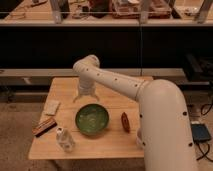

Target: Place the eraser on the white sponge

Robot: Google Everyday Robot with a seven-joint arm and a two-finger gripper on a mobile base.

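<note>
The eraser [44, 126], a flat oblong block with a reddish-brown top and dark underside, lies at the left edge of the wooden table [112, 142]. The white sponge [51, 107], a thin cream pad, lies just behind it, apart from it. My gripper [85, 95] hangs from the white arm over the back middle of the table, to the right of and behind both things, above the table. It holds nothing that I can see.
A green bowl [92, 118] sits in the middle of the table. A white bottle [64, 139] lies near the front left. A small reddish-brown oval object [125, 122] lies to the right of the bowl. My arm's thick white link [162, 125] covers the table's right side.
</note>
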